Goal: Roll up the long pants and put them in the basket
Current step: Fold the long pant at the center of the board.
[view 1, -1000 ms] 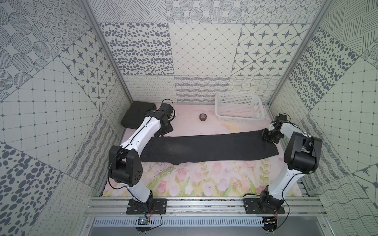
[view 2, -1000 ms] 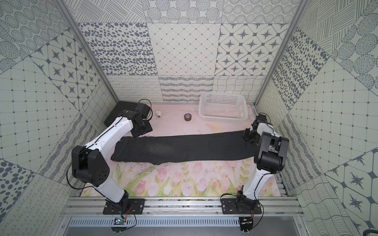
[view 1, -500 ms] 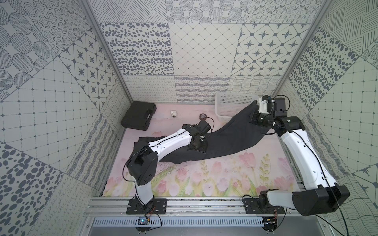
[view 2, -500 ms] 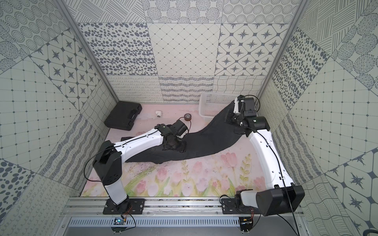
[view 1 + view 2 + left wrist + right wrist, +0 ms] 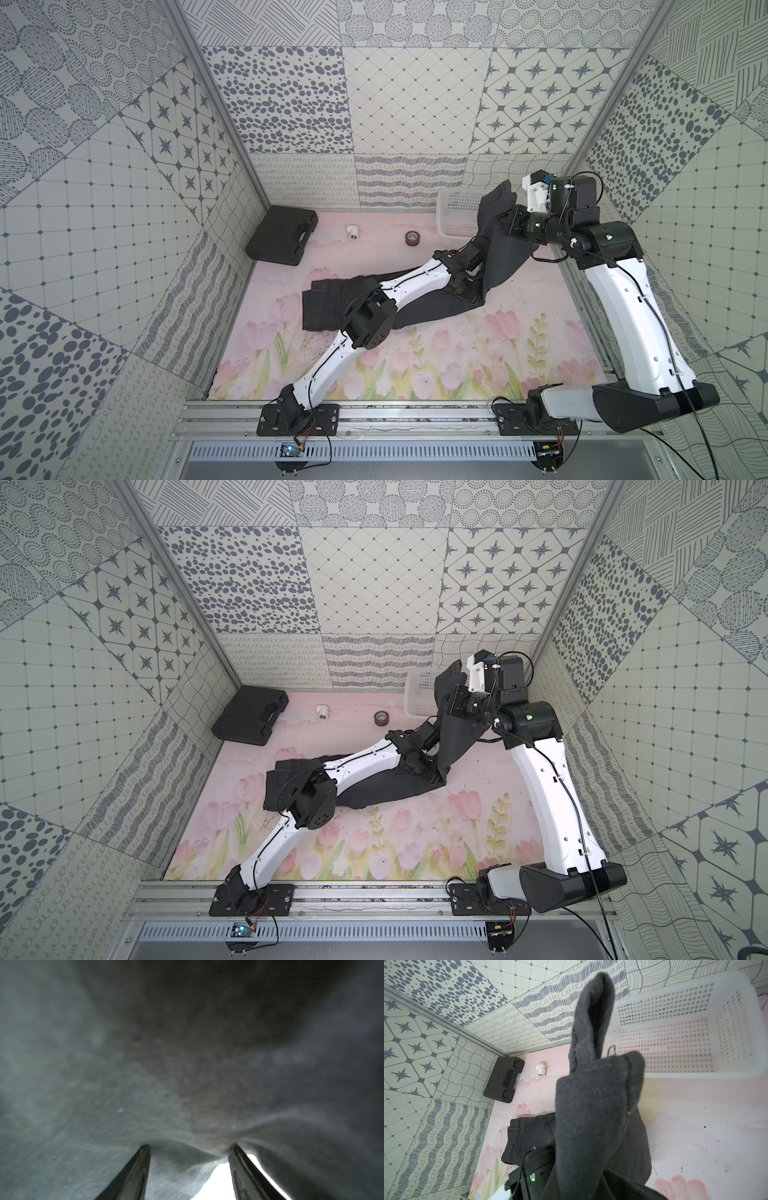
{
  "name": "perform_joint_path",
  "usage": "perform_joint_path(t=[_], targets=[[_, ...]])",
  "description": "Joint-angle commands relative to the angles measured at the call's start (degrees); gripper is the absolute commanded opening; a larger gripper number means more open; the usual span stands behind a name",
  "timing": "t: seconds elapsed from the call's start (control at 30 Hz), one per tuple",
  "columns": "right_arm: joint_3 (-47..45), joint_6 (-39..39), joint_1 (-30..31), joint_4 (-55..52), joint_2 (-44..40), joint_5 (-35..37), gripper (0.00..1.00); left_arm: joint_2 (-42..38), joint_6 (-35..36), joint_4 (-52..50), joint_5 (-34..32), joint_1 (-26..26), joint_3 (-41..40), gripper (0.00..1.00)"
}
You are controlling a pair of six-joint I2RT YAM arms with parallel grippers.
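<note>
So, the pants (image 5: 505, 253) aren't rolled at all yet; this looks like the setup for it. Right hand (image 5: 505, 218) is clamped shut on the cuff end and has it hoisted up high by the basket (image 5: 451, 201), so that half hangs like a curtain. The waistband half lies flat on the counter (image 5: 457, 374), over toward the left side. Left hand (image 5: 189, 1148) sits low where the cloth bends up off the counter, jaws apart, tips pushed into the fabric but not pinching anything as far as I can tell.

My read: it's folding the leg end back over the rest to start the roll. Next move needs the right hand to carry the cuff across toward the waistband and lay it down, with the left one pinning the crease or getting out from under first.

Room-wise: the basket is right behind the raised cloth, so a snag on its rim is possible. Case (image 5: 282, 235) and tape roll (image 5: 412, 238) sit at the back, apart from the pants. Front of the counter has plenty of space.
</note>
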Motion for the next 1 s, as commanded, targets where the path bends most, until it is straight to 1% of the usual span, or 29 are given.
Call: perform_joint_path(t=[0.0,0.07,0.17,0.2,0.3,0.33,0.4,0.43,0.53,0.63,0.73,0.83,0.97], targets=[[2.2,-2.0,0.0,1.9,1.6,-1.8,0.0,0.2,-0.7,-3.4,7.5,0.5,5.3,0.67],[2.3,-2.2,1.1,2.1,3.2,-3.4,0.0,-6.6,-0.8,-4.2,5.5,2.7,-3.3,0.72],[2.0,-3.0,5.9,2.0,5.1,-2.3,0.0,-21.0,-3.1,-1.9,3.1,8.5,-23.0,0.77],[1.6,-2.9,7.9,2.4,5.6,-2.2,0.0,-26.2,-4.4,-1.1,3.2,11.0,-30.0,0.77],[1.3,-1.6,14.6,3.9,7.8,-1.7,0.0,-40.9,-8.0,0.1,2.3,19.7,-47.4,0.78],[1.5,-1.0,17.8,4.5,9.3,-1.1,0.0,-45.4,-8.9,-0.2,1.6,22.8,-52.1,0.78],[1.7,0.1,22.7,5.4,12.1,0.0,0.0,-52.5,-9.9,-1.4,-1.1,27.7,-58.2,0.79],[1.5,1.3,24.9,6.5,13.6,0.2,0.0,-55.3,-10.5,-3.0,-3.3,30.1,-60.0,0.81],[0.8,6.0,29.9,11.7,17.9,0.9,0.0,-60.7,-12.8,-7.5,-8.0,36.0,-62.2,0.82],[5.5,9.3,34.2,14.5,25.1,0.2,0.0,-64.3,-16.0,-10.7,-11.0,42.1,-63.3,0.83],[12.6,10.1,38.4,14.7,34.1,0.3,0.0,-66.3,-16.4,-11.1,-11.1,47.3,-64.2,0.83],[16.5,11.6,40.6,14.7,40.8,1.1,0.0,-66.4,-16.5,-12.5,-12.4,49.0,-63.7,0.83],[18.7,12.9,42.3,15.5,46.2,4.6,0.0,-68.0,-16.8,-12.6,-14.2,49.7,-64.7,0.83]])
